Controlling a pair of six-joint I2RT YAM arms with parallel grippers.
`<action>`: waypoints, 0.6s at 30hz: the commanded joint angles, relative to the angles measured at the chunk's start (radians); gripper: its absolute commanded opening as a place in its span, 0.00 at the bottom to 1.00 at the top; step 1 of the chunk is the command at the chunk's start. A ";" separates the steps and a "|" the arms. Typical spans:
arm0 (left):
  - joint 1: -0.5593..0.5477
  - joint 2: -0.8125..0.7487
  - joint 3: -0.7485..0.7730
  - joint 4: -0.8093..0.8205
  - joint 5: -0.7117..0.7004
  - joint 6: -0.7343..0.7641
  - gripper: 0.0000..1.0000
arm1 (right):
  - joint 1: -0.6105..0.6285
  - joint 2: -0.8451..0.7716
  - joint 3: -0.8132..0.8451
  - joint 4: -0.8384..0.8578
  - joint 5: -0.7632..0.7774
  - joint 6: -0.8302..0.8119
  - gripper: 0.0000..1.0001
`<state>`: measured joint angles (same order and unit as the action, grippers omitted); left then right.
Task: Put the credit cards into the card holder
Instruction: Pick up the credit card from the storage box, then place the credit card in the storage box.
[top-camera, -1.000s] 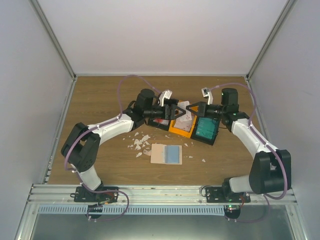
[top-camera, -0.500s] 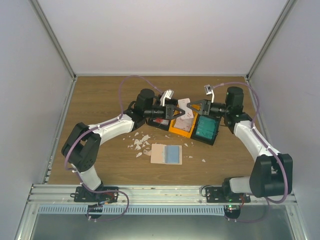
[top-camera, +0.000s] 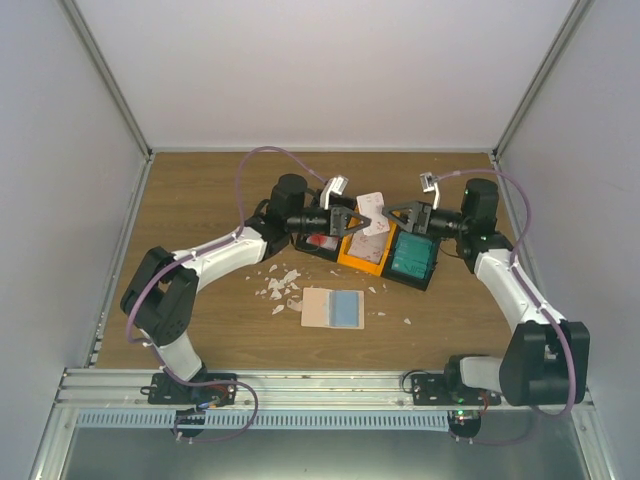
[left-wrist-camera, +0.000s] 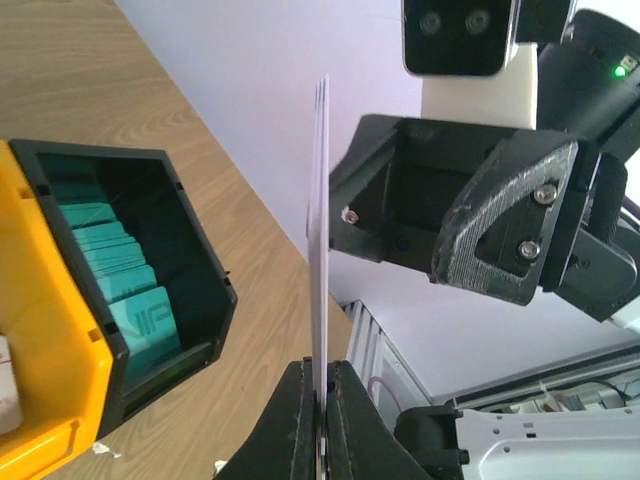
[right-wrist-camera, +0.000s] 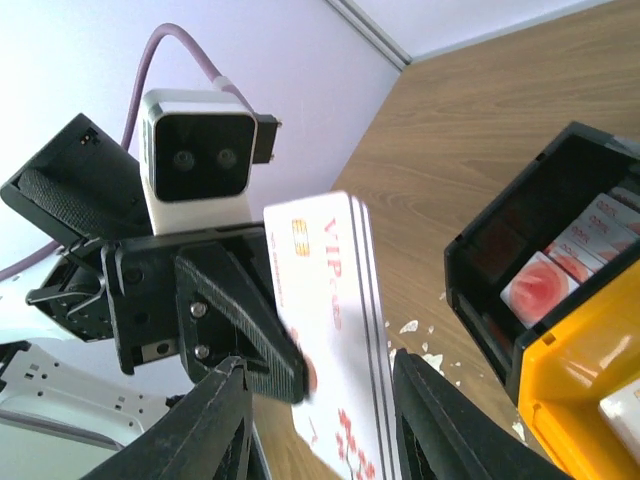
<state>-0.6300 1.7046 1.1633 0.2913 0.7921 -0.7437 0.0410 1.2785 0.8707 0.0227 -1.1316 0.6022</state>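
Pinches thin white rectangular plastic card with red mark (left-wrist-camera: 318, 220) upright in shut left claw (left-wrist-camera: 322, 375), probably for a handoff lol. Holds right claw (right-wrist-camera: 320, 385) open just beside it, gripping nothing.

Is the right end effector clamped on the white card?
No, the right end effector stands open; the left end effector pinches the card.

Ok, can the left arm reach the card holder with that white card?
Probably yes: the left hand holds the white card, and the card holder lies open nearer the robot, nothing blocking.
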 joint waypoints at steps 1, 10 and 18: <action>0.023 -0.030 0.037 -0.005 0.001 0.009 0.00 | -0.018 -0.026 -0.045 0.015 0.010 -0.014 0.40; 0.031 -0.031 0.053 0.015 0.096 0.014 0.00 | -0.018 -0.032 -0.074 -0.018 0.037 -0.067 0.23; 0.033 -0.035 0.049 -0.010 0.130 0.068 0.00 | -0.018 -0.015 -0.058 -0.045 0.044 -0.095 0.08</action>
<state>-0.5991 1.7046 1.1904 0.2523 0.8753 -0.7303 0.0315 1.2621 0.8040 0.0074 -1.1015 0.5457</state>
